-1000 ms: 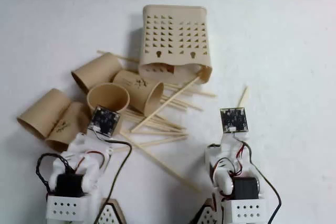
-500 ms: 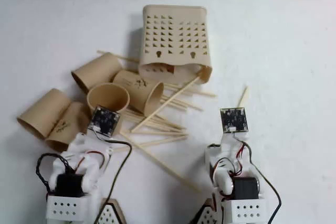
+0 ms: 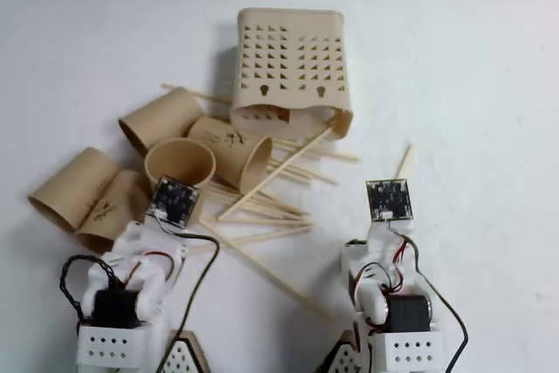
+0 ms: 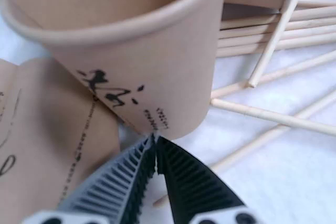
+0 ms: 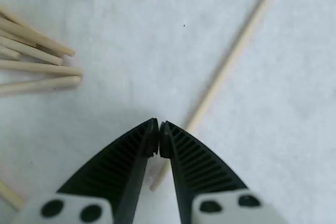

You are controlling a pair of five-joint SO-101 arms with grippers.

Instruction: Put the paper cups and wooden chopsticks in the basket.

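Fingers of your left gripper (image 4: 156, 142) sit pressed together on nothing, tips at the foot of the standing paper cup (image 4: 142, 61), and your right gripper (image 5: 158, 129) is likewise closed and empty above 1 stray chopstick (image 5: 231, 59) lying apart from the pile (image 3: 262, 211). Push the left forward without opening and you likely knock that cup over into the sticks; the basket (image 3: 293, 32) lies on its side beyond them, with 1 leaning chopstick (image 3: 275, 175) in its mouth, which may block a cup going in.

Matt paper cups (image 3: 179, 162), smooth wooden chopsticks (image 3: 275, 174), matt plastic basket (image 3: 293, 58)
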